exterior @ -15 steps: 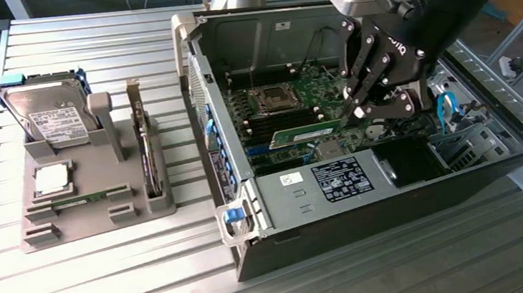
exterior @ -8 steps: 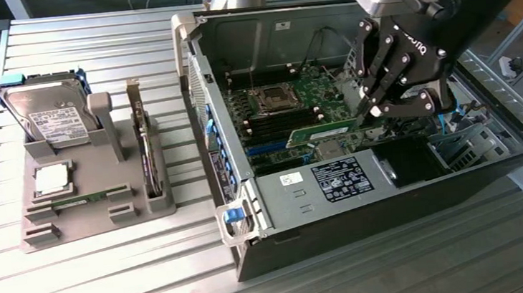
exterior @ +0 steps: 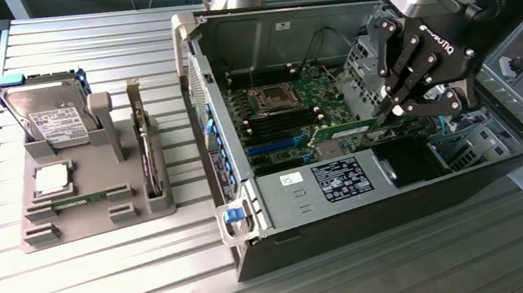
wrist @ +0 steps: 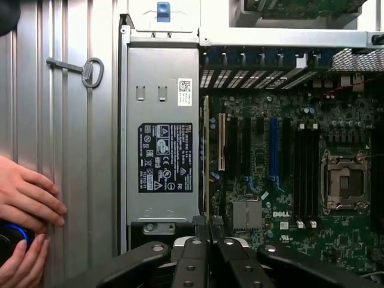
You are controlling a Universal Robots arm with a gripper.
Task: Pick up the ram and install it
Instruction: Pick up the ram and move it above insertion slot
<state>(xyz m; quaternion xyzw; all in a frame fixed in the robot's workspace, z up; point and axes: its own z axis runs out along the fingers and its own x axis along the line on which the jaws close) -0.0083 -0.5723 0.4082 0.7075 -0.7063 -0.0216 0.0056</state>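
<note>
the ram (exterior: 346, 132) stands on its thin edge inside the open computer case (exterior: 233, 48). its long axis runs across from the exterior view's left to its right, rising a little toward the right, and lies roughly in line with the long side of the power supply (exterior: 341, 178). it sits just beside that power supply and over the green motherboard (exterior: 287, 115), apart from the dark memory slots (exterior: 283, 121) that lie next to the processor socket (exterior: 271, 99). in the wrist view the ram (wrist: 206, 162) shows edge-on as a narrow strip running straight away from the gripper (wrist: 208, 227), between the power supply (wrist: 162, 156) and the motherboard (wrist: 258, 198). the gripper's black fingers are drawn in close, pinching one end of the stick, with only its thickness between the tips. in the exterior view the arm comes in from the upper right, and the gripper (exterior: 400, 110) angles down and toward the exterior view's left into the case, its tips at the right-hand end of the ram. to the exterior view's left, on the slatted table (exterior: 89, 48), a grey tray (exterior: 77, 225) holds a hard drive (exterior: 48, 117) and a square silver chip (exterior: 52, 179). a person's hand (wrist: 27, 198) rests on the table slats beside the case.
</note>
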